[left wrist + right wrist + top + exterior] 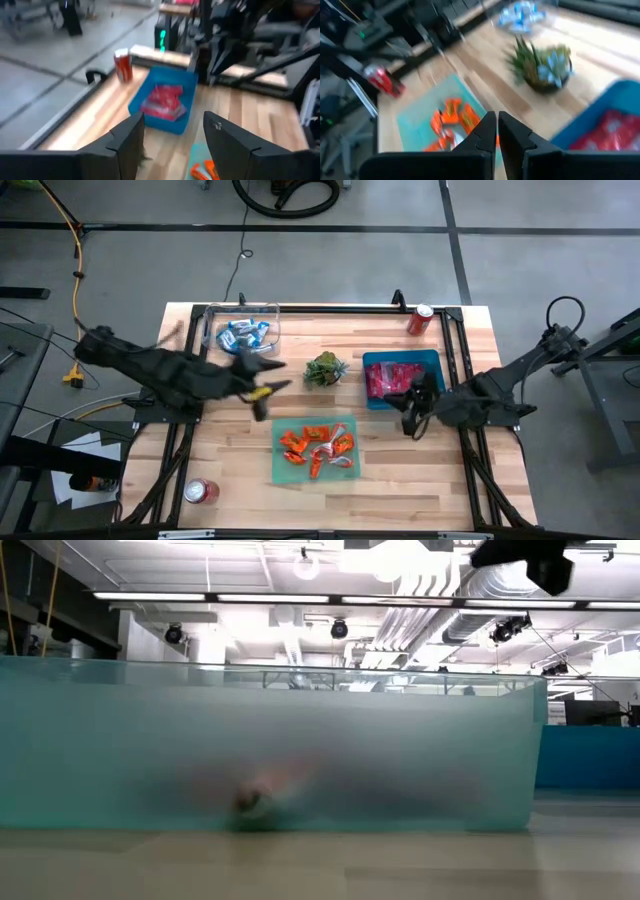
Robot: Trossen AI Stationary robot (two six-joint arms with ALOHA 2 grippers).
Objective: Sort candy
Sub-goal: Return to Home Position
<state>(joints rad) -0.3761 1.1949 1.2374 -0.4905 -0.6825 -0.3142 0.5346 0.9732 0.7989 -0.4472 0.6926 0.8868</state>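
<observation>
Through the translucent green plastic bin (420,750), the orange wrapped candy (278,785) is a mere smear; uncountable. The low view crops the blue plastic bin (592,755).

A small green plant (325,370) stands mid-worktop (420,470). One red can (419,319) sits at the far right corner, another (201,491) near left. A yellow cable (76,250) crosses the floor, far left.

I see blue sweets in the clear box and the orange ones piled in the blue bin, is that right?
Not quite. The blue sweets are in the clear box, but the orange ones lie in the green bin; the blue bin holds pink ones. The high view shows it.
</observation>
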